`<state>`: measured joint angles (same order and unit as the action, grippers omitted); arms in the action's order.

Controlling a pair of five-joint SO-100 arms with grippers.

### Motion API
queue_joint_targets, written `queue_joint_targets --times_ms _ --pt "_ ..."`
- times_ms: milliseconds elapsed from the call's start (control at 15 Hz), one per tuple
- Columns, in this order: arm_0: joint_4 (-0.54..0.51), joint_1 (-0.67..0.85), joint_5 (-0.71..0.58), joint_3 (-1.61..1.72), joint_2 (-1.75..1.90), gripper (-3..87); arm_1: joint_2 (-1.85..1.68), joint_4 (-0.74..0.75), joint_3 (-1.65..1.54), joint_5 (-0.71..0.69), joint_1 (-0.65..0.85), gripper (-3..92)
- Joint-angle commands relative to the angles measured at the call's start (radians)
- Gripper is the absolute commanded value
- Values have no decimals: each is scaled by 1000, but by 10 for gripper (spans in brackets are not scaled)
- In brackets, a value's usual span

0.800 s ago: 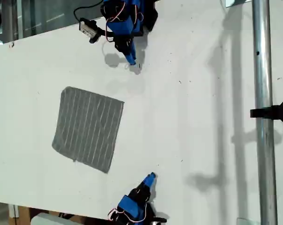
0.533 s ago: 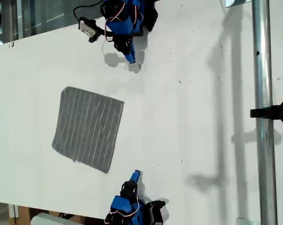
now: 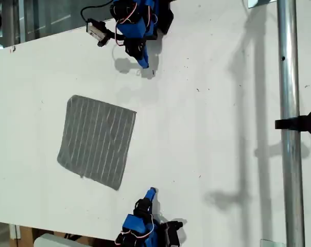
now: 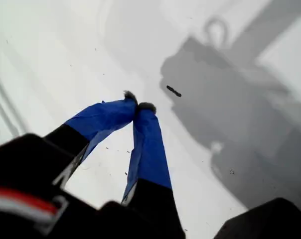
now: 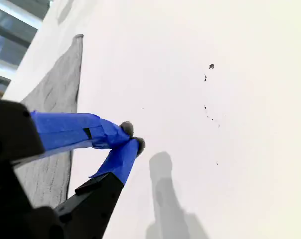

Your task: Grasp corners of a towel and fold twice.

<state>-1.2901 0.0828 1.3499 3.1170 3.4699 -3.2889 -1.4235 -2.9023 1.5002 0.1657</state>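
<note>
Lying flat on white tabletop (image 3: 212, 154), towel (image 3: 97, 141) sits centre-left of exterior view, untouched. My first hand (image 4: 139, 105) & my second hand (image 5: 131, 137): tips pinched together, holding nothing.

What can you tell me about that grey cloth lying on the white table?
The towel is a grey, roughly square piece of soft-looking fabric with thin pale parallel stripes. It lies spread flat and unfolded on the white table, toward the exterior view's left, turned slightly askew. Faint wrinkles show along its lower edge. Nothing touches it: both blue arms stand clear of it. One edge also shows in the second wrist view.
</note>
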Motion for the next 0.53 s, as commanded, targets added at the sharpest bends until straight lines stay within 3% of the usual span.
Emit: queue_joint_targets --times_ms 0,467 --pt "3 2 9 2 2 -15 -3 -41 12 -14 12 -2" --pt "0 -8 17 2 2 -28 -3 -37 14 -18 26 -2"
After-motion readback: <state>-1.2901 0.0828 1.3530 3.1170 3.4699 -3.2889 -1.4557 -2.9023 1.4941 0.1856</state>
